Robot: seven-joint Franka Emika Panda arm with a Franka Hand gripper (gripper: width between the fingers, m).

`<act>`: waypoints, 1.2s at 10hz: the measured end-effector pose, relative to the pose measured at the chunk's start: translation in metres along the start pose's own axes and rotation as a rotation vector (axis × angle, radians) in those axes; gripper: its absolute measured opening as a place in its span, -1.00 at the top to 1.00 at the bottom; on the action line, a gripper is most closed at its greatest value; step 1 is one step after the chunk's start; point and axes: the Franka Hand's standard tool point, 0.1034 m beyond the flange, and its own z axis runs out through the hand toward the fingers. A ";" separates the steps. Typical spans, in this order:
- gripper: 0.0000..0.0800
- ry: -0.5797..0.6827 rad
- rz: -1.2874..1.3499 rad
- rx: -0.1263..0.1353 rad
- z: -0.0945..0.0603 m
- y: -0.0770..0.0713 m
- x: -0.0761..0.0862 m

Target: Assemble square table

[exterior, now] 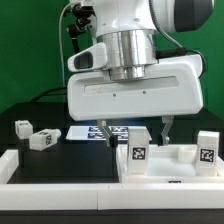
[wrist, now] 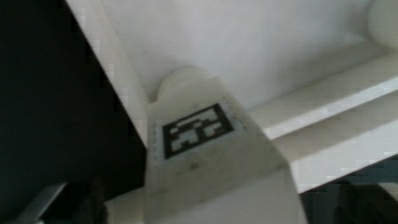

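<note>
The white square table top point(exterior: 170, 160) lies at the exterior view's right with its rimmed face up. Two short white tagged legs stand on it, one point(exterior: 138, 151) near its left corner and one point(exterior: 207, 149) at the right. My gripper point(exterior: 137, 137) hangs open just over the left one, a finger on each side. In the wrist view this leg point(wrist: 199, 130) fills the space between the dark fingers point(wrist: 54, 200), with a gap on each side, and the top point(wrist: 302, 50) lies behind it. Two loose legs point(exterior: 22, 127) point(exterior: 41, 140) lie on the black table at the left.
The marker board point(exterior: 88, 132) lies flat behind my gripper. A long low white rail point(exterior: 50, 168) runs along the front edge. A green backdrop stands behind the table.
</note>
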 end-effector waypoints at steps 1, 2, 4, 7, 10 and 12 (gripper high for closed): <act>-0.62 0.000 0.031 0.000 0.000 0.000 0.000; -0.33 0.000 0.026 -0.001 0.000 0.000 0.000; 0.01 0.001 0.128 0.002 0.000 0.001 0.000; 0.26 0.000 0.362 0.001 0.001 0.004 0.001; 0.26 -0.033 0.887 0.002 0.002 0.004 -0.001; 0.27 -0.110 1.255 0.088 0.000 0.005 0.007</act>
